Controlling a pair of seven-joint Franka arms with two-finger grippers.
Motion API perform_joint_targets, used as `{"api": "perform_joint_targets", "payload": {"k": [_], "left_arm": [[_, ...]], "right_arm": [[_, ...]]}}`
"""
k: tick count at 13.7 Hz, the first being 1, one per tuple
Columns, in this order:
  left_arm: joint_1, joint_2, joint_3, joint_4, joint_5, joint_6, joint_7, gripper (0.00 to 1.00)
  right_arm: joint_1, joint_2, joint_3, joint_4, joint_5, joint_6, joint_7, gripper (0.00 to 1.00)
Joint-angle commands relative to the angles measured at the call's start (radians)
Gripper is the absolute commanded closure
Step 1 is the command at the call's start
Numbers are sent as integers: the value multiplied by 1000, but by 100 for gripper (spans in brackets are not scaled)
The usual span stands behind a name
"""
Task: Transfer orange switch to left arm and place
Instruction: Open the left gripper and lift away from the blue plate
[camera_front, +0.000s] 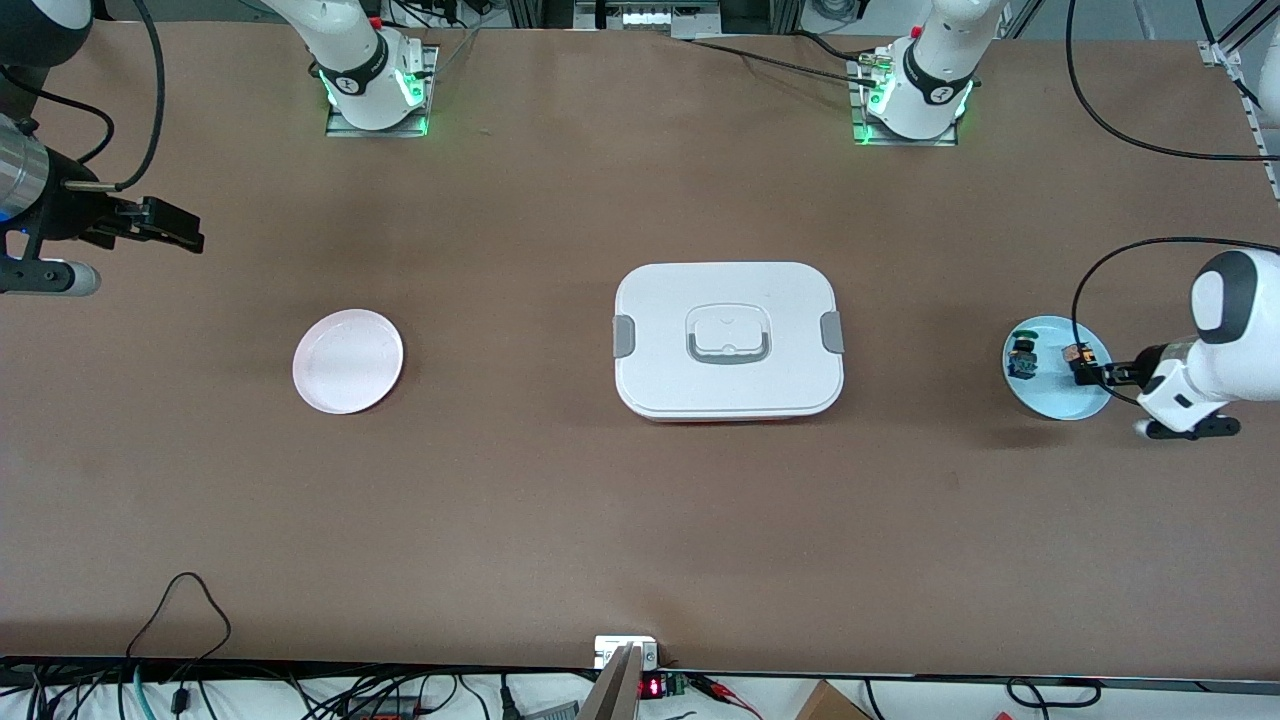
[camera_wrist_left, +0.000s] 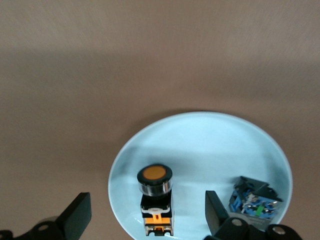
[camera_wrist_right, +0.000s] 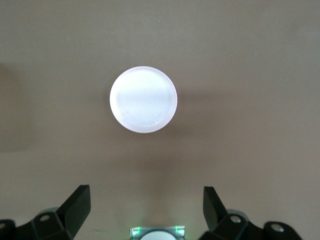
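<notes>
Orange switch (camera_wrist_left: 156, 200): we see it on its side on the blue plate (camera_wrist_left: 210, 145), long axis horizontal | left end effector (camera_wrist_left: 145, 216): wide open, fingers either side of the switch, gripping nothing | right end effector (camera_wrist_right: 146, 207): waits open and empty above the table (camera_front: 560, 500), pink plate (camera_wrist_right: 143, 99) below | box (camera_front: 728, 338): mid-table between the plates.

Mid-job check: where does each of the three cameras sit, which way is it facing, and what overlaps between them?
Front view: high across the table, facing both bases; shows the box and both arms.
Left wrist view: on the left arm, looking down on the blue plate with the orange switch between open left hand fingers.
Right wrist view: on the right arm, looking down at the pink plate; open right hand at the edge.
Shared: both plates also appear in the front view.
</notes>
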Motion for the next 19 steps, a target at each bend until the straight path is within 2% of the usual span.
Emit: {"api": "perform_joint_targets", "payload": {"k": [1, 5, 6, 10, 12, 14, 15, 16, 19], "left_arm": [[13, -30, -67, 87, 7, -89, 8, 0], [13, -36, -222, 273, 3, -368, 62, 0], [13, -38, -250, 316, -18, -401, 63, 0], [8, -84, -311, 400, -98, -482, 121, 0], [-36, -160, -318, 402, -103, -499, 134, 0], [-100, -237, -306, 388, -155, -501, 134, 0], [-172, -269, -261, 387, -161, -511, 128, 0], [-256, -318, -176, 387, -176, -524, 131, 0], [-488, -462, 129, 364, -374, -554, 134, 0]], "right_arm": [[-17, -103, -4, -173, 10, 120, -37, 0], [-15, -128, -15, -157, 10, 106, -37, 0], [-17, -128, -15, -153, 9, 118, -38, 0], [-6, -117, -1, -105, 1, 100, -37, 0], [-15, -106, -8, -104, 4, 100, -43, 0], [-12, -86, -10, -104, 9, 98, -44, 0], [-5, -85, -1, -105, 7, 86, -46, 0], [13, -85, 1, -102, 1, 51, -44, 0], [29, -96, -8, -94, 2, 35, -46, 0]]}}
